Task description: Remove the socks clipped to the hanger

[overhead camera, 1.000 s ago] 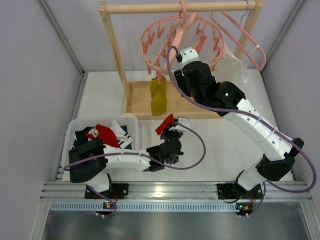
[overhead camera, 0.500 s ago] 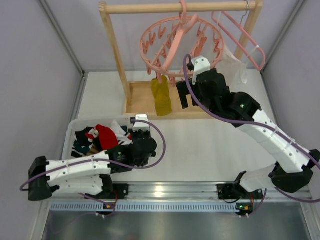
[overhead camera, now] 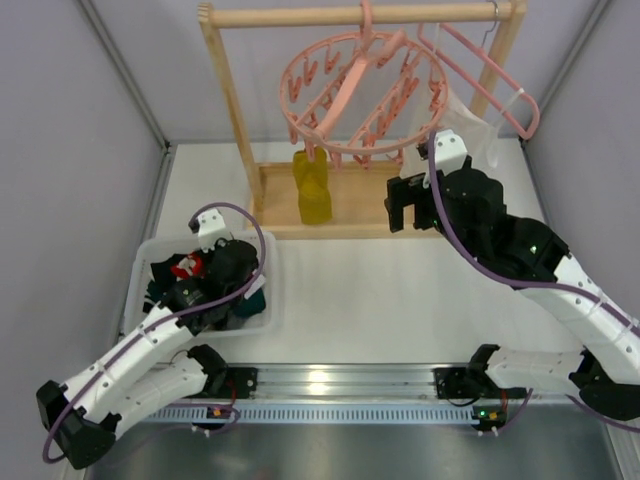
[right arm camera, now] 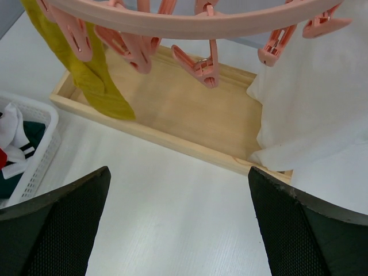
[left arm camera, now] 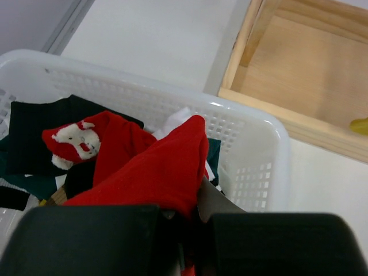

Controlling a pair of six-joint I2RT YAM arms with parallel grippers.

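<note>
The left fingers (left arm camera: 86, 241) are clamped on a red sock (left arm camera: 167, 167) and hold it low over the white basket (left arm camera: 253, 123). That looks like the right spot to drop it onto the pile of socks (left arm camera: 75, 141) inside.

Across the desk (overhead camera: 400, 290), the right fingers (right arm camera: 52, 230) are spread wide and grip nothing. They hover below the hanger (overhead camera: 360, 95), aimed at the wooden rack (right arm camera: 184, 109).

Only one sock shows on the ring. It is the mustard sock (overhead camera: 312, 188), dangling from a clip on the far-left side, well apart from the right fingers.

Empty clips (right arm camera: 201, 66) hang between them and could snag on a reach. The white cloth bag (right arm camera: 310, 109) crowds the other side, and the pink triangular hanger (overhead camera: 490, 75) sits just behind it.
</note>
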